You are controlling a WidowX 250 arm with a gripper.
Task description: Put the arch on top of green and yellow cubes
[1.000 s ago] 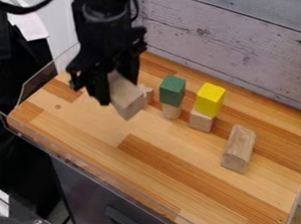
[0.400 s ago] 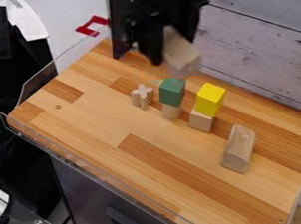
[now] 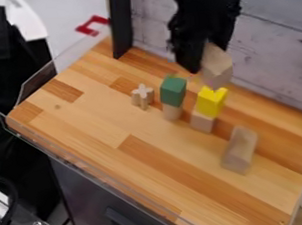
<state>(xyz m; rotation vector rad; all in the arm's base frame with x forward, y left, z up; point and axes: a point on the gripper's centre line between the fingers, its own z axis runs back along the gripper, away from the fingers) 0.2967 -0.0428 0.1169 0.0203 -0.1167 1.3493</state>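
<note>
"Jaws clamped, were they?"

"Yes, on our pale wooden arch [image 3: 216, 69], which we held aloft near the yellow cube [image 3: 211, 102]."

"Why so high?"

"Probably to clear it and the green cube [image 3: 173, 92], both raised on wooden supports [image 3: 202, 122] like pillars."

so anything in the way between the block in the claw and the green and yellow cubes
Nothing visible stands between the held block and the green cube or yellow cube; the cross-shaped piece sits off to the side.

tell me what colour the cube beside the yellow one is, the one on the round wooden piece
Green cube, seen in the camera view
</note>
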